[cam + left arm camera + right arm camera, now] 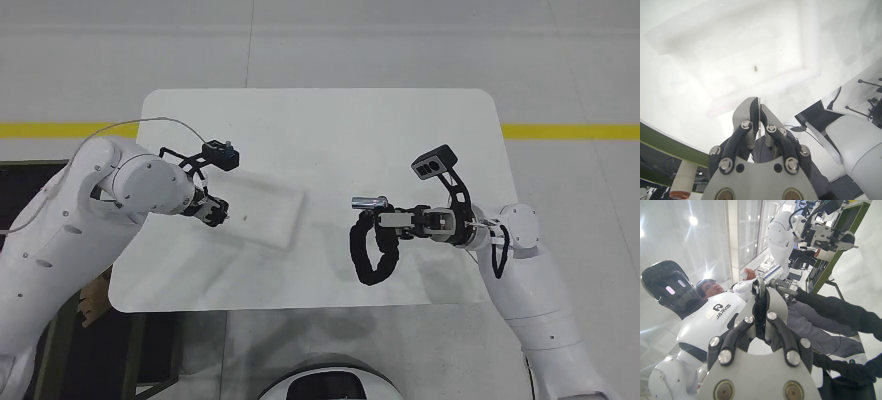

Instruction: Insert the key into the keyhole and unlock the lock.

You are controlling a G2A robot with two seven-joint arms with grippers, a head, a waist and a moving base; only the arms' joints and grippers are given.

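key [759, 121]: thin metal, seen edge-on, clenched between the pads of the left gripper [759, 107]. held over the left end of a shallow white tray [268, 212] on the white table [330, 120].
lock [374, 250]: black sleeved loop with a silver cylinder [368, 202], grasped near the cylinder by the closed right gripper [392, 222], right of the table's middle.
key and lock well apart; key not in the keyhole.
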